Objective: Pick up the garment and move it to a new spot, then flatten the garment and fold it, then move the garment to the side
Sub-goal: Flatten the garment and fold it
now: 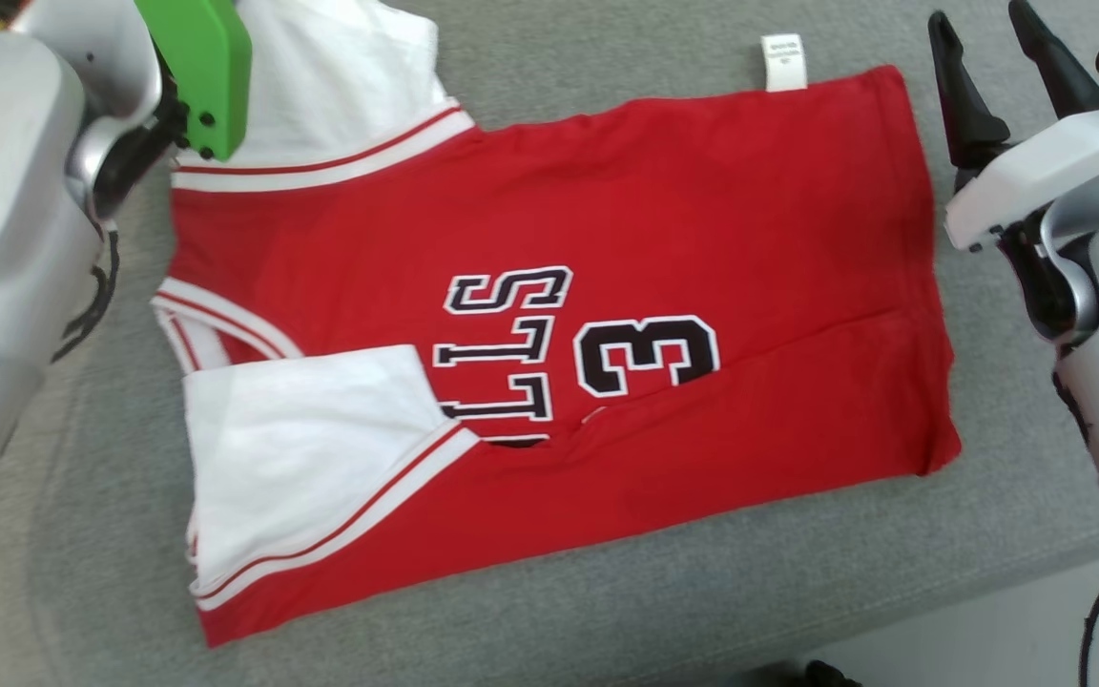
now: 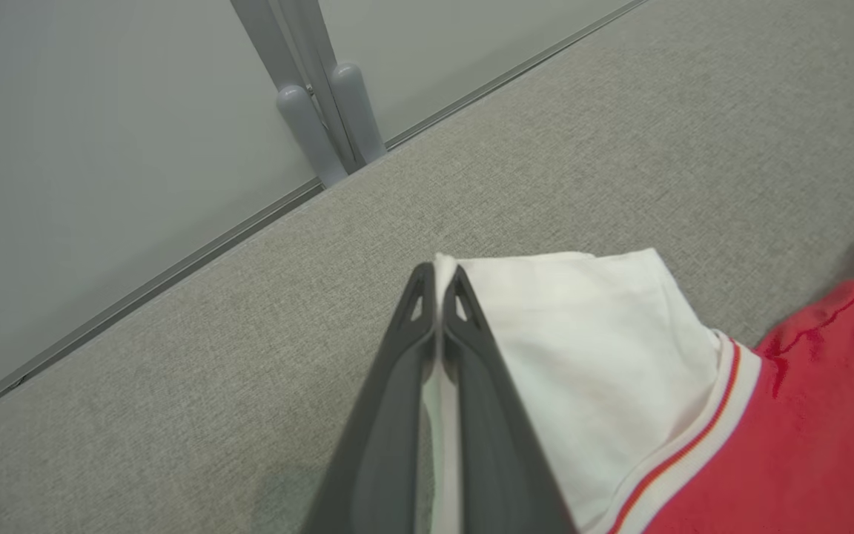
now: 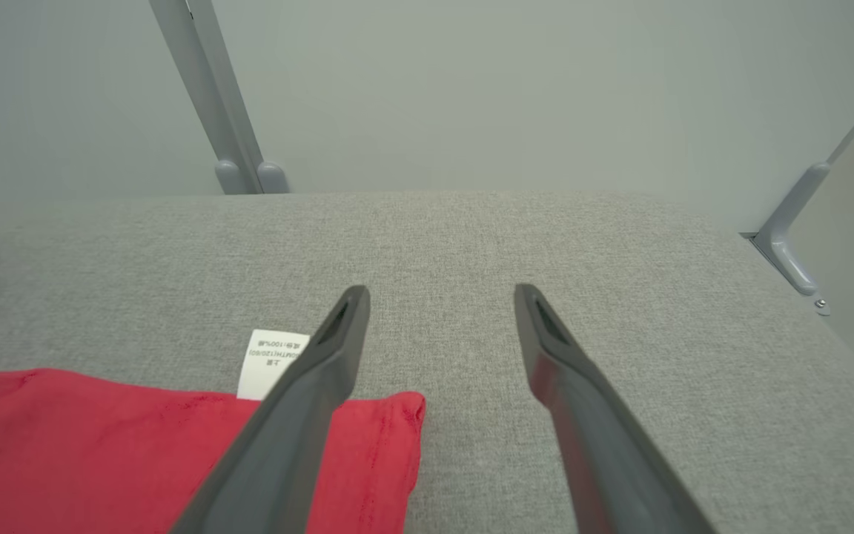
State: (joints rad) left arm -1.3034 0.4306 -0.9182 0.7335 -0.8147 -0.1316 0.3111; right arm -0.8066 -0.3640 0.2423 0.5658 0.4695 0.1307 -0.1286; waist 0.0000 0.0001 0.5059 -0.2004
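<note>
Garment (image 1: 549, 286) first: a red jersey with white sleeves, black-and-white lettering and a numeral 3. It lies spread on the grey padded surface (image 1: 607, 592), collar end toward the robot's left and hem toward its right.

The head view gives the whole layout. The near sleeve (image 1: 311, 458) is turned in over the red front. The near long edge is folded up along a diagonal, cutting off part of the lettering. A white care label (image 1: 784, 62) sticks out past the far edge close to the hem. In that view a green cover (image 1: 201, 67) on the left arm sits over the far sleeve (image 1: 321, 67) and the fingers are out of the picture, past its top edge.

The left wrist view supplies the grip itself. The left gripper (image 2: 438, 278) is clenched on the edge of the white far sleeve, with a strip of white cloth pinched between its two dark fingers. Beyond it a grey post (image 2: 323, 111) stands at the surface's back edge, in front of a pale wall.

The right gripper (image 1: 979, 19) hangs just beyond the hem, its jaws spread wide and grasping nothing. The right wrist view places it more exactly: one finger crosses the red hem corner beside the label, and the other is over bare grey fabric. Neither finger touches the cloth.
</note>
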